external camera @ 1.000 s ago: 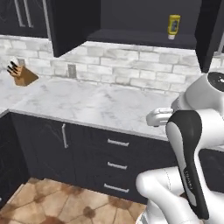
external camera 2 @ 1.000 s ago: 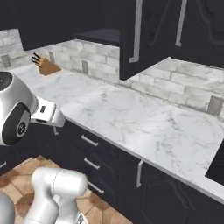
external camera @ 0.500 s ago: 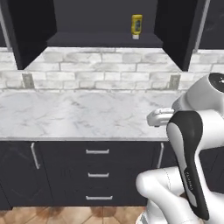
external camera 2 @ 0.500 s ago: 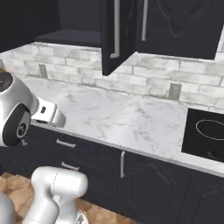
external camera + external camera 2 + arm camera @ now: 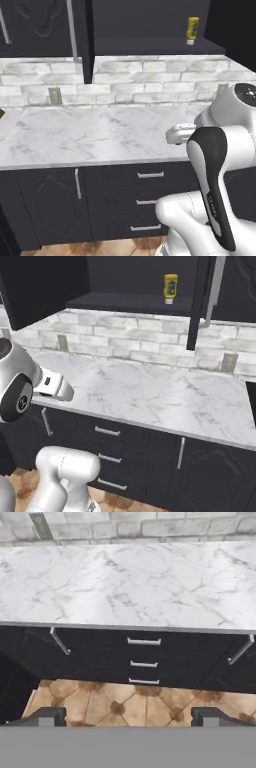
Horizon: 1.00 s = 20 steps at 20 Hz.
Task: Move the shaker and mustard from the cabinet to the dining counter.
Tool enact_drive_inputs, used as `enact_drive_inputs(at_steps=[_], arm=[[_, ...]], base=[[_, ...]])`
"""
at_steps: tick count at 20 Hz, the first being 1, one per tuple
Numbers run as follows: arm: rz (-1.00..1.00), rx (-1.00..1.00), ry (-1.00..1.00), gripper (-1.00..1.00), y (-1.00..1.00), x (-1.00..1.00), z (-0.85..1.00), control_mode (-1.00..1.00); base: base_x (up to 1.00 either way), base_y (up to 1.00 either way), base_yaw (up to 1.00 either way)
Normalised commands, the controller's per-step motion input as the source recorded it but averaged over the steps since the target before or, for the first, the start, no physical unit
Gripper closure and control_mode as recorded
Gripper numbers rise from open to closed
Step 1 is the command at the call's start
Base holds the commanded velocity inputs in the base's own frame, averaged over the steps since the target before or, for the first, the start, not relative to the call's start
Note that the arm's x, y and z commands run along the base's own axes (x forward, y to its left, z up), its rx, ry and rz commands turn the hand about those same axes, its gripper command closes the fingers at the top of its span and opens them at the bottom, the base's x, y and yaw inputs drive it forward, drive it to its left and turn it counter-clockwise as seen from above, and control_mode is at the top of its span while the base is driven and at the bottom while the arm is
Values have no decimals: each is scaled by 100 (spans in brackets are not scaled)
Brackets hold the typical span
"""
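Observation:
The mustard [image 5: 192, 30] [image 5: 170, 288], a dull yellow squeeze bottle with a dark label, stands upright on the shelf of the open black cabinet [image 5: 150, 47] [image 5: 125, 304]. The shaker is out of view, and so is the dining counter. My gripper [image 5: 127, 718] is open with nothing between its fingertips [image 5: 46, 717]. It looks down over the worktop's front edge at the drawers and floor, well below the cabinet shelf and far from the mustard.
A wall-run marble worktop [image 5: 100, 135] [image 5: 150, 396] [image 5: 125, 582] runs under the cabinet, with a brick backsplash [image 5: 150, 82] and outlets [image 5: 54, 95] [image 5: 229, 362]. Dark drawers [image 5: 144, 662] and doors sit below, above a tiled floor [image 5: 125, 704]. The open cabinet doors [image 5: 45, 25] [image 5: 40, 286] jut outward.
The whole scene has shifted, so the base has moved along the worktop. The open cabinet with the mustard now appears in the right base view. The gripper stays open.

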Motion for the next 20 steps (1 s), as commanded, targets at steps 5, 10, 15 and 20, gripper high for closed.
enact_drive_inputs(at_steps=[5,10,15,20], arm=[[0,0,0,-100,0,0,0,100],[0,0,0,-100,0,0,0,100],[0,0,0,-100,0,0,0,100],[0,0,0,-100,0,0,0,100]], base=[[57,0,-25],[55,0,-23],[46,4,-20],[44,14,-19]])
